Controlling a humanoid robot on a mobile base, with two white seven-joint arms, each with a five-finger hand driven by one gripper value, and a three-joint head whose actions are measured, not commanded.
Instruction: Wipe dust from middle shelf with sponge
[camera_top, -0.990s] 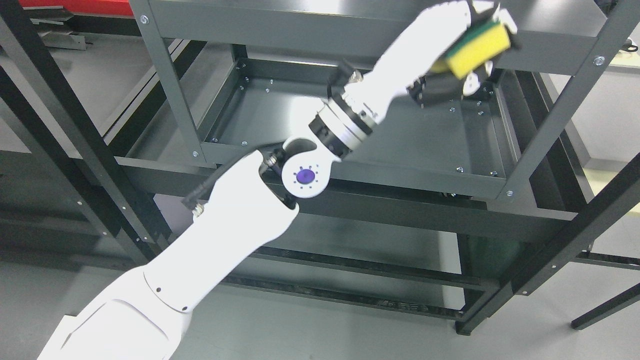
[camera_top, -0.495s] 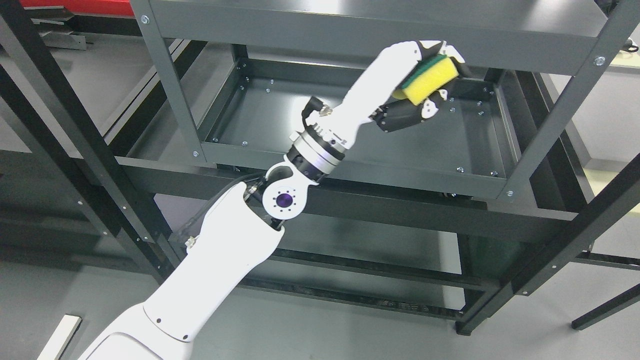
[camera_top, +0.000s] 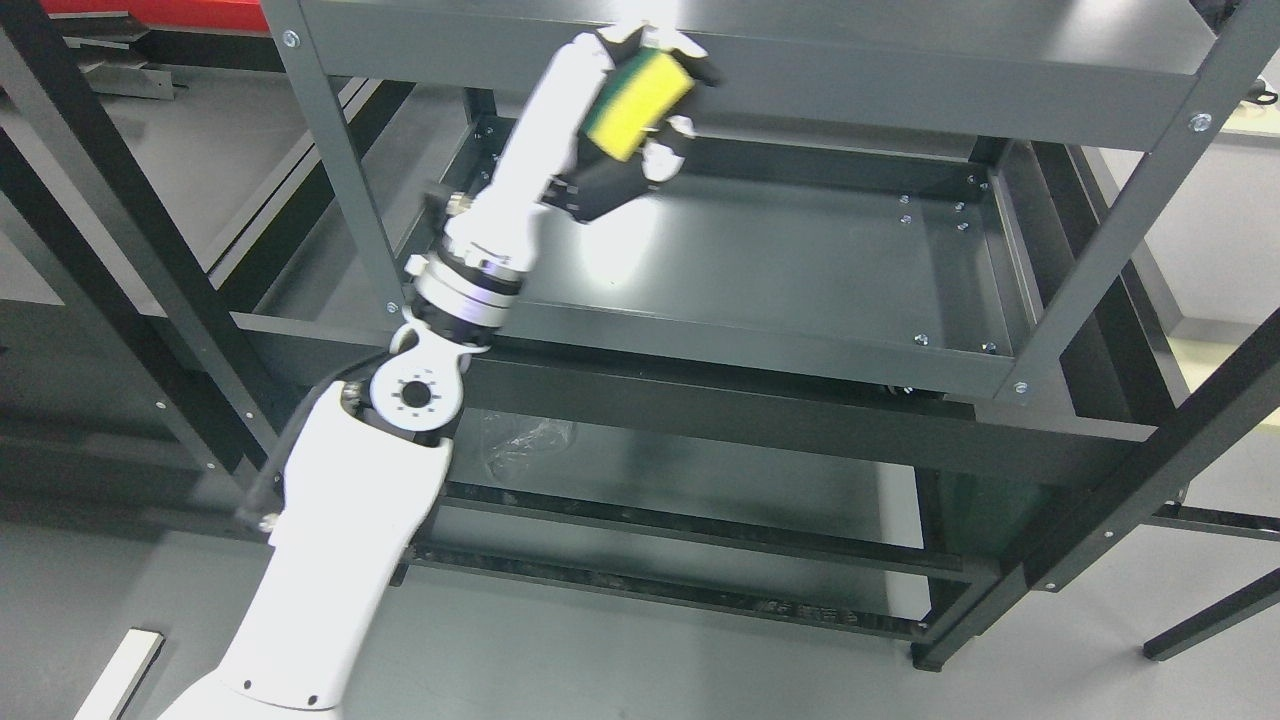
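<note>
Head view of the shelving unit, seen from above and slightly in front. My left hand (camera_top: 625, 130) sits in the upper middle of the frame, its arm rising from the lower left; the fingers (camera_top: 668, 160) are curled tight around the sponge (camera_top: 637, 105), which fills the grip. The sponge shows a yellow foam body with a green scouring layer along its upper-left side. It is held up against the front rail of the top shelf (camera_top: 900, 85), above the rear left part of the middle shelf (camera_top: 800, 270), and I cannot tell whether it touches any surface. The right hand is not in view.

I judge the sponge light and soft: it will squash under a firm pinch and spring back, so the grasp belongs across its two long sides (as here), leaving one broad face free to bear on the metal. The foam should drag rather than slip on the painted steel, and too hard a press could roll it out of the fingers.
</note>
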